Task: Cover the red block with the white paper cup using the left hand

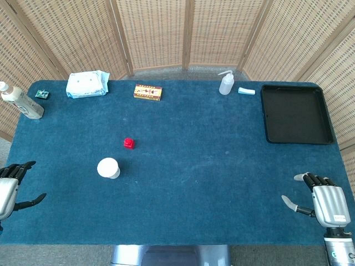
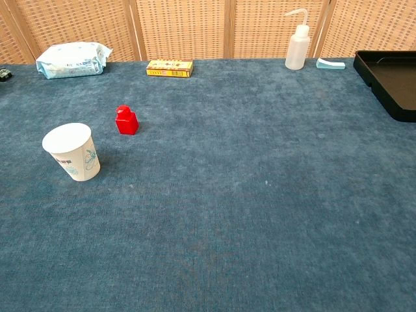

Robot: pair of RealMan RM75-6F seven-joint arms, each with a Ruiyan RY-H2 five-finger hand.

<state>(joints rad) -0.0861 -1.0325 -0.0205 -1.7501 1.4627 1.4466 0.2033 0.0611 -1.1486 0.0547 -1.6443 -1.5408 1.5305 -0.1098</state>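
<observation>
The white paper cup (image 1: 108, 168) stands upright, mouth up, on the blue table (image 1: 211, 166), in the left half of the head view at about 8 o'clock from the table's centre. The red block (image 1: 128, 143) sits near it, at roughly 1 o'clock from the cup, apart from it and uncovered; the chest view shows the same pair, the cup (image 2: 71, 151) in front and the block (image 2: 126, 121) behind and to its right. The left hand (image 1: 10, 188) hovers at the table's near left edge, at 9 o'clock from the cup and well apart from it, fingers spread and holding nothing. The right hand (image 1: 324, 202) hovers at the near right corner, also released with its fingers apart. Along the far edge lie a wipes packet (image 1: 87, 84), a small yellow box (image 1: 147, 91), a squeeze bottle (image 1: 225, 83) and, at 2 o'clock, a black tray (image 1: 296, 113). A larger bottle (image 1: 19, 101) stands at the far left.
</observation>
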